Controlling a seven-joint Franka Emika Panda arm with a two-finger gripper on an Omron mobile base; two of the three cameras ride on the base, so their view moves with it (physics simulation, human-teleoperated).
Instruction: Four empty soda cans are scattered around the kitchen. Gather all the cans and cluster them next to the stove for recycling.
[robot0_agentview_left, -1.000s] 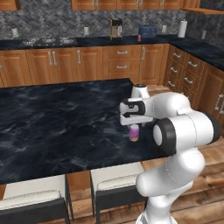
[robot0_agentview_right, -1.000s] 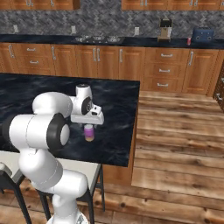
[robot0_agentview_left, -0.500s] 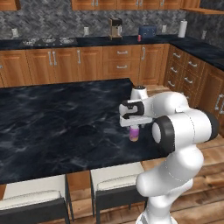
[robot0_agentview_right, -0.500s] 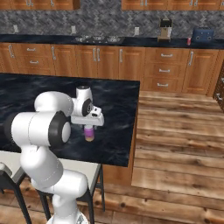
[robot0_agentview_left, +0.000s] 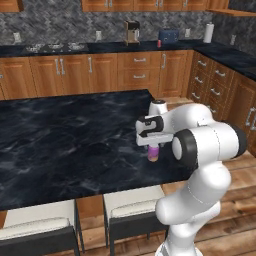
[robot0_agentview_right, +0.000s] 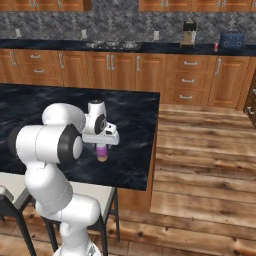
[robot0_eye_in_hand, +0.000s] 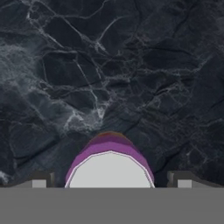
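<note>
Straddling a can on the island, not yet gripped.
The gripper (robot0_eye_in_hand: 109, 179) hangs with jaws spread around the purple-banded can (robot0_agentview_left: 153, 153) near the island counter (robot0_agentview_left: 65, 140) right edge; the stove (robot0_agentview_right: 111, 45) lies far across, another red can (robot0_agentview_right: 216, 47) waits beyond.

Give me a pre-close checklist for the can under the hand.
1. Jaws open: ok, gripper is wide, a tip on each side of the can.
2. Can centred between the tips: ok in the hand view.
3. Can upright on the island counter: ok.
4. Tips low enough on the can: cannot tell; the hand hides its upper part.
5. Nothing else near the can: ok.
6. Stove for drop-off: ok, on the far counter.
</note>
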